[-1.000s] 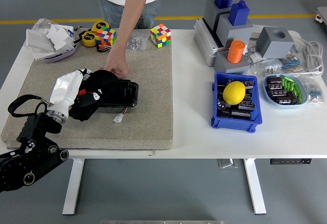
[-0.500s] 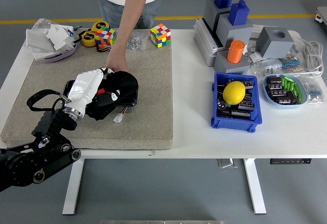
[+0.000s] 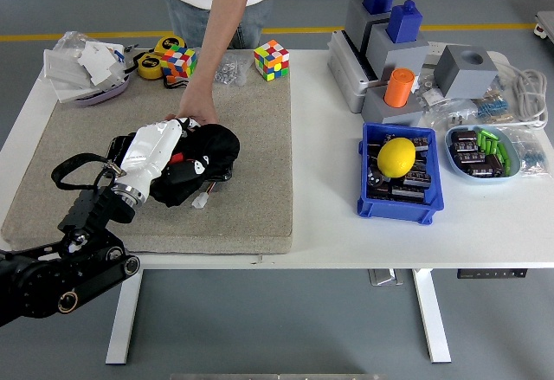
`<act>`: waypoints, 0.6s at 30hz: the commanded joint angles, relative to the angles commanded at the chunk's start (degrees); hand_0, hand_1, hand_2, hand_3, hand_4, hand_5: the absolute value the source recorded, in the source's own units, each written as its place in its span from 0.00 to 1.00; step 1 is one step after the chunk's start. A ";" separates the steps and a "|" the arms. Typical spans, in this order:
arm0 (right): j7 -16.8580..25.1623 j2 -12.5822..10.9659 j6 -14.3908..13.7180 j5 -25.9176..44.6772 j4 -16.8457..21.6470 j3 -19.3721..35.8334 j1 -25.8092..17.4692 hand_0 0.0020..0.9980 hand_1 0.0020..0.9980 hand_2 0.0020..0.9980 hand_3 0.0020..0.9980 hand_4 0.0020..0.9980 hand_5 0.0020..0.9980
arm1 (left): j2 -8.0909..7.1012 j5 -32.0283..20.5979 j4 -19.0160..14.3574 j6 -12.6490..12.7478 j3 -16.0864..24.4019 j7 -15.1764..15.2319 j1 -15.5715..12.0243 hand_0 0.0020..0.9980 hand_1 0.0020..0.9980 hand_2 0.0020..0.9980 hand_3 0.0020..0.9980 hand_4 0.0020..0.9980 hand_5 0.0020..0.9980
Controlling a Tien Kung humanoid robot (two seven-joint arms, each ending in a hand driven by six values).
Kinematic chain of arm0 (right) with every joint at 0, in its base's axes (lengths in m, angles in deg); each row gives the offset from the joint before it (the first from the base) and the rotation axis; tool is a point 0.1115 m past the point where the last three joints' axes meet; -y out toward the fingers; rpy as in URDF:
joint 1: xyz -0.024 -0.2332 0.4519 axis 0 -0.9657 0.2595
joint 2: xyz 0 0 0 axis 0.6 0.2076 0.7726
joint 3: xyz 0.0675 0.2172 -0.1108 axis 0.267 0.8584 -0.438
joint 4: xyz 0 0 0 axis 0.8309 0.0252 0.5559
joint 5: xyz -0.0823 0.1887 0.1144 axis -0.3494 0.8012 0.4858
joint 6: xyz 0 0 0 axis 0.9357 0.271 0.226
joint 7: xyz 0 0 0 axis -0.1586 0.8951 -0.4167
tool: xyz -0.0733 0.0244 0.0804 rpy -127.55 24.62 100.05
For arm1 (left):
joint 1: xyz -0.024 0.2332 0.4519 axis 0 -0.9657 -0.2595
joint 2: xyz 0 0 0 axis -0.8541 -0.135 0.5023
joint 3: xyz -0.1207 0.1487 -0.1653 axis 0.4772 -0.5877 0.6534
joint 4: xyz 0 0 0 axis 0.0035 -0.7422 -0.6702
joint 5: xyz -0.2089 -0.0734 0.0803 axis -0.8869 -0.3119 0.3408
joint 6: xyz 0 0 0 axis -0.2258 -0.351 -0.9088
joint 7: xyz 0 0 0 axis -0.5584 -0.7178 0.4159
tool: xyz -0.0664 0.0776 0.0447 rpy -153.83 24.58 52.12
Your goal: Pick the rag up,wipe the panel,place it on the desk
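white table, beige mat, blue bin

I see open mat right of the rag, bare up to the mat's right edge. A person's hand blocks the far side, touching the panel. Two puzzle cubes and clutter line the far edge; the blue bin stands well apart.

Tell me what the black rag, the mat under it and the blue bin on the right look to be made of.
Rag: soft black cloth, judging by its limp, bunched folds. Mat: beige felt or coarse woven fabric, matte with a speckled, fuzzy surface; which one is unclear. Blue bin: likely moulded plastic, with a smooth, uniform, slightly glossy wall.
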 joint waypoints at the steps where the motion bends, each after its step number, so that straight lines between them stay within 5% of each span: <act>1: 0.04 0.02 -0.04 -0.02 0.03 0.10 -0.01 0.75 0.67 0.70 0.63 1.00 0.59 | -0.13 0.16 0.11 0.00 0.02 0.02 -0.04 0.17 0.09 0.35 0.58 0.54 0.10; 18: 0.10 0.29 -0.08 -0.39 0.01 1.02 -0.43 0.75 0.67 0.70 0.63 1.00 0.59 | -3.57 0.45 1.44 0.00 3.44 0.45 -2.95 0.17 0.09 0.35 0.58 0.54 0.10</act>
